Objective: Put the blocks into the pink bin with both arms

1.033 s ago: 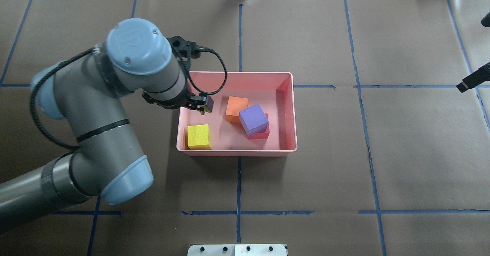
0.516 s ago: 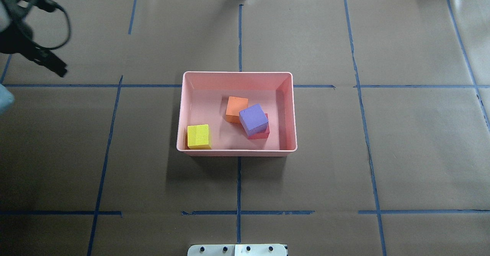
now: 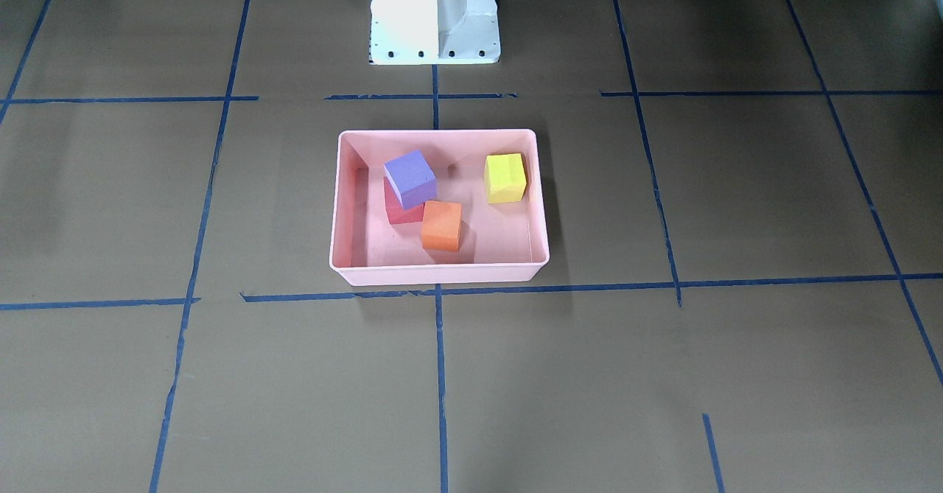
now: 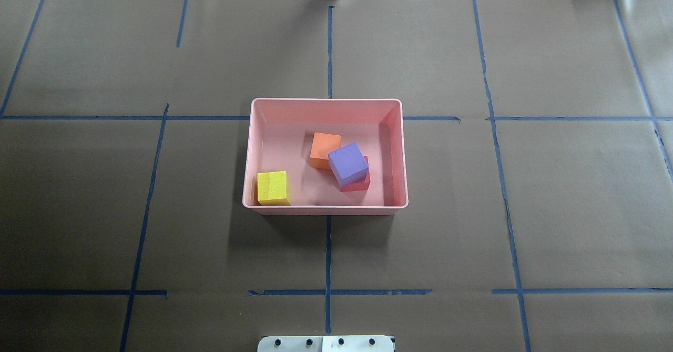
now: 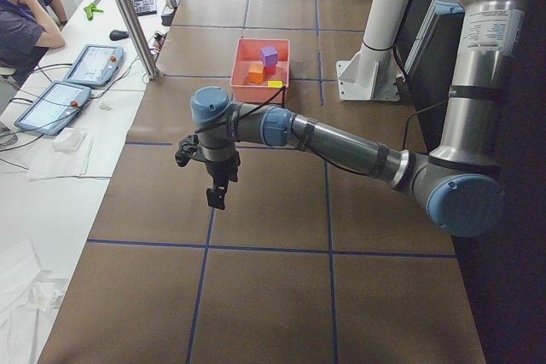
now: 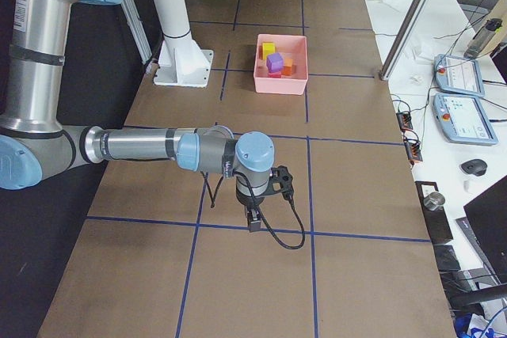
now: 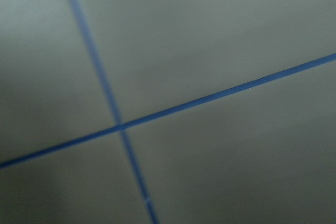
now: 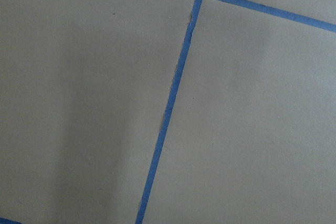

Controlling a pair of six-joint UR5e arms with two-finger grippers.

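The pink bin (image 4: pixel 326 101) holds all four blocks (image 4: pixel 273 188), purple block (image 4: pixel 347 164) atop red-pink block (image 4: pixel 362 185). The left gripper (image 5: pixel 217 197) and right gripper (image 6: pixel 253 222) hang well away over the desk (image 4: pixel 526 210); the left one is open, but whether the right one is open cannot be told.

The shallow rectangular light-pink plastic bin (image 4: pixel 326 103) sits mid-frame in the overhead view. It holds a purple foam cube (image 4: pixel 347 163), a red-pink foam cube (image 4: pixel 360 186), an orange foam cube (image 4: pixel 324 149) and a yellow foam cube (image 4: pixel 273 187). The tabletop (image 4: pixel 578 210) is dull brown, crossed by a grid of dark-blue tape lines. In the side views, the grey tubular left arm (image 5: pixel 341 144) and right arm (image 6: pixel 142 146) have light-blue joint caps. The left gripper (image 5: pixel 217 198) and right gripper (image 6: pixel 253 223) are black.
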